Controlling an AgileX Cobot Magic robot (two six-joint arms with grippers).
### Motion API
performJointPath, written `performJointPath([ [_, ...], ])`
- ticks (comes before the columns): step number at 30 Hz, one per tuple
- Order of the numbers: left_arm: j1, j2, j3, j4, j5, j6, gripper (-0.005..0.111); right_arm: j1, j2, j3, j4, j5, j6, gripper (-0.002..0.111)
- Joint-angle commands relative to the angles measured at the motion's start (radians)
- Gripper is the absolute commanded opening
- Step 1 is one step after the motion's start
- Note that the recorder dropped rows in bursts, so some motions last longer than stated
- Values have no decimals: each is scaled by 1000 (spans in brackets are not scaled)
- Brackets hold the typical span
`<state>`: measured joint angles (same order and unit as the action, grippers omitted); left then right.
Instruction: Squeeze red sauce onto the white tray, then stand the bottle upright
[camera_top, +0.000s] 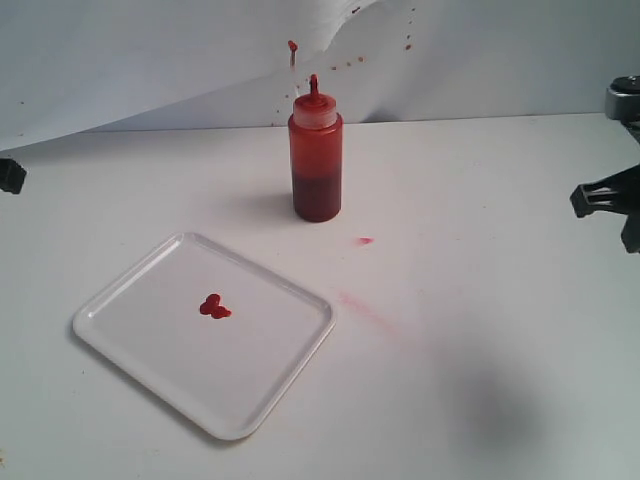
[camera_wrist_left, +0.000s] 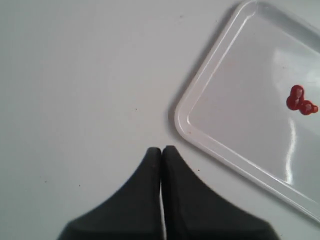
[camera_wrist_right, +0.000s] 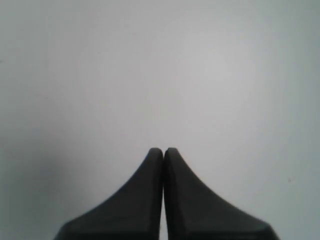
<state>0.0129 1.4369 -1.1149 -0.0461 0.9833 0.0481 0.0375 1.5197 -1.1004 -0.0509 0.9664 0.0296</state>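
1. The bottle (camera_top: 317, 165) looks light and soft-walled, and it is probably slick. Its mid-body seems the best place to hold it.
2. It is translucent and red-tinted, with a pointed red nozzle.
3. It stands upright on the table (camera_top: 480, 250), behind the white tray (camera_top: 250, 350), which holds blobs of red sauce (camera_top: 214, 307).
4. The left claw (camera_wrist_left: 161, 150) and right claw (camera_wrist_right: 163, 150) are pressed together and empty.

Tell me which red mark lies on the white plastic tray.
The glossy dark red sauce blobs inside the white tray; the small pink spot and faint smear are on the table.
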Motion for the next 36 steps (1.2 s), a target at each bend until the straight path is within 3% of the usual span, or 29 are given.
performJointPath([
  [1, -1, -69, -8, 1, -7, 7, 0, -91, -17, 6, 39, 45, -40, 0],
  [13, -1, -168, -7, 83, 24, 7, 0, -38, -201, 48, -16, 19, -45, 0],
  [36, -1, -1021, -7, 72, 17, 5, 0, -11, -1122, 51, -36, 74, -51, 0],
])
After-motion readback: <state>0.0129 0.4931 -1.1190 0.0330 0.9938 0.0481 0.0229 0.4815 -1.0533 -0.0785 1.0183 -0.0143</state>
